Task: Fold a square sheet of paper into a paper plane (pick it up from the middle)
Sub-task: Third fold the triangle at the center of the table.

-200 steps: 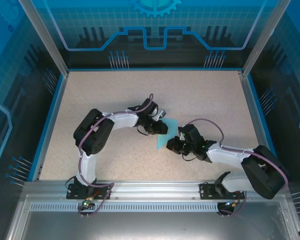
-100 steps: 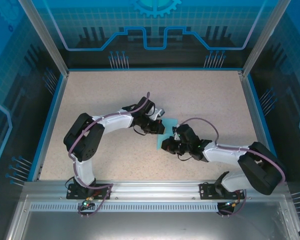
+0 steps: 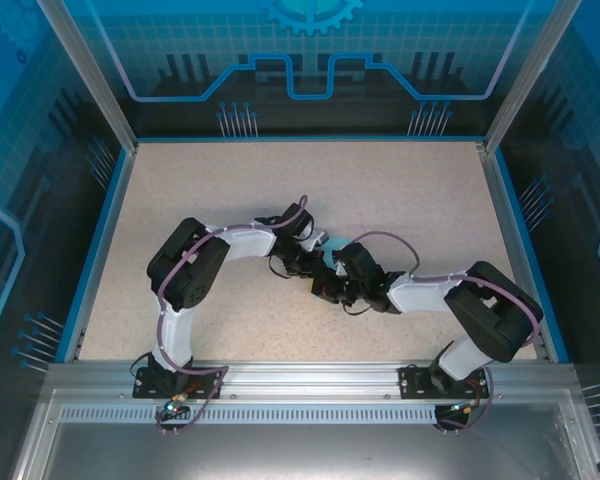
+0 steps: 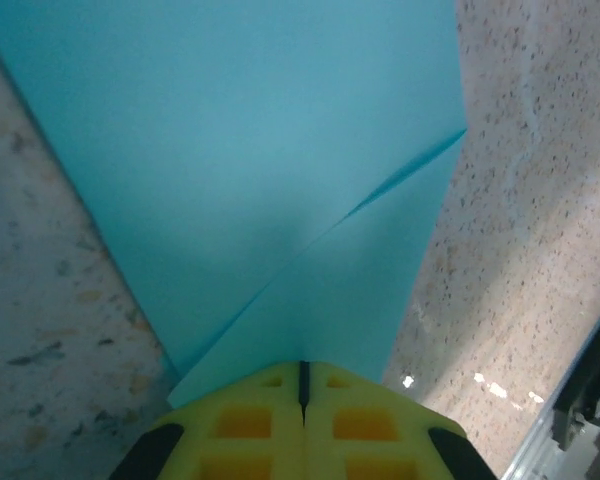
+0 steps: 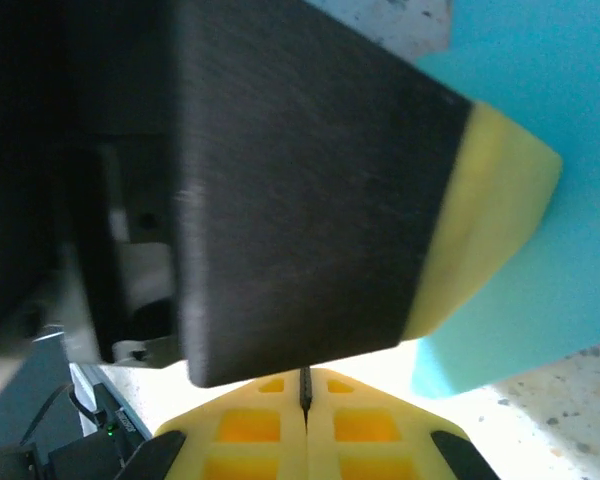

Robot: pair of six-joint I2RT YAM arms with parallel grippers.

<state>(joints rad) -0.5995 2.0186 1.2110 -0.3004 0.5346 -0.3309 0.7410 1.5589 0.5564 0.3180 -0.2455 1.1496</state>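
The light-blue sheet of paper (image 4: pixel 250 150) lies flat on the speckled table with a diagonal folded flap (image 4: pixel 370 290) over it. My left gripper (image 4: pixel 302 385) is shut, its yellow tips resting at the paper's near corner. My right gripper (image 5: pixel 305 385) is shut too. Right in front of it looms the left gripper's black finger with its yellow pad (image 5: pixel 480 220), and blue paper (image 5: pixel 540 90) shows behind. From above, the left gripper (image 3: pixel 313 262) and the right gripper (image 3: pixel 327 285) meet over the paper and cover nearly all of it.
The speckled table (image 3: pixel 430 190) has a raised blue rim (image 3: pixel 110 230) on its sides and back. Metal frame posts (image 3: pixel 525 80) rise at the back corners. The arm bases sit on the aluminium rail (image 3: pixel 310 378) at the near edge.
The left jaws have closed. The right arm has slid left until both grippers bunch together over the sheet, which showed more plainly before.
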